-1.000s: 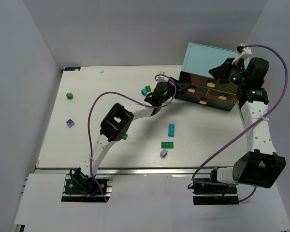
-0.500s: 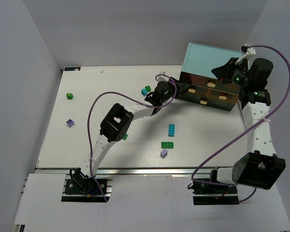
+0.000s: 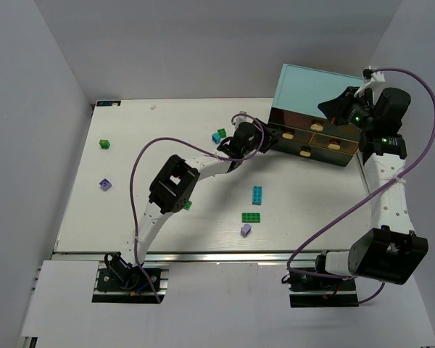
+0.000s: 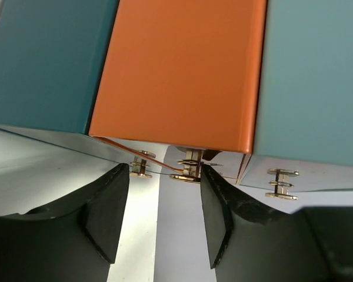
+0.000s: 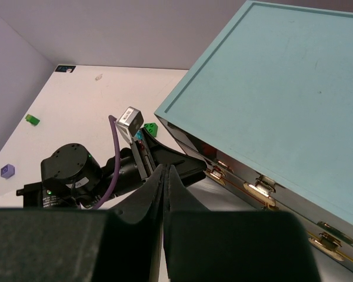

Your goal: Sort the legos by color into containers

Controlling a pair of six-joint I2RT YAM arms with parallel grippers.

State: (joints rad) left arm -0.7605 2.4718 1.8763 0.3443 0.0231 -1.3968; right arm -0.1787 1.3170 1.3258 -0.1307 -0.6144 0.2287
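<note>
The teal cabinet (image 3: 312,85) stands at the back right, with tan-handled drawers (image 3: 304,151) on its front. My left gripper (image 3: 270,135) is open and empty at the cabinet's left front. In the left wrist view its jaws (image 4: 163,176) stand apart below an orange-looking drawer (image 4: 182,70), and a tan handle (image 4: 188,167) sits by the right fingertip. My right gripper (image 3: 333,107) is shut and empty above the cabinet top (image 5: 282,88); its fingers (image 5: 165,168) are pressed together. Loose legos lie on the table: cyan (image 3: 257,194), green (image 3: 251,217) and lavender (image 3: 246,230).
More legos lie further off: green (image 3: 104,143) and lavender (image 3: 105,185) at the far left, cyan and green (image 3: 218,135) beside the left wrist, and a small green one (image 3: 188,205) by the left arm. White walls enclose the table (image 3: 130,217).
The right gripper has shifted slightly up and to the right over the cabinet. The left gripper has barely moved at the drawer front.
</note>
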